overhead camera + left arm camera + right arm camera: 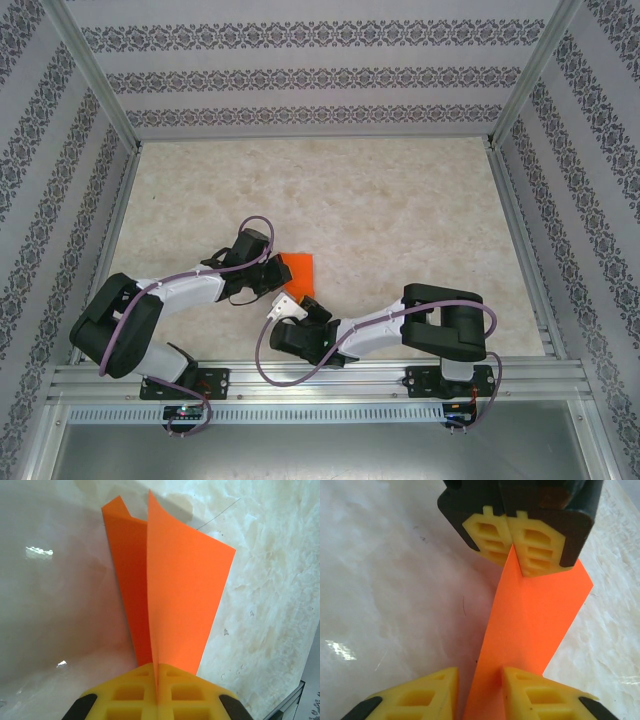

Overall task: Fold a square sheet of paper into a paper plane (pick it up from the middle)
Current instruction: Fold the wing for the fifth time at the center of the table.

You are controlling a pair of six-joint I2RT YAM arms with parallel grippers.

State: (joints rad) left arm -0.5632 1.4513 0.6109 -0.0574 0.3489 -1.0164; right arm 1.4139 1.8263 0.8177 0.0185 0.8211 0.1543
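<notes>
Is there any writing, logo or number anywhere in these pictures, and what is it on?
None can be read.
The orange paper is blank, and the wall bands carry only ornament.
Any print on the small boards at the arm bases is too small to tell.

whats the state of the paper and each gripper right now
orange sheet of paper: folded along a crease, flaps splayed, held at one end
left gripper: shut on the paper's folded end
right gripper: open, fingers either side of the paper, not pinching yet
</notes>
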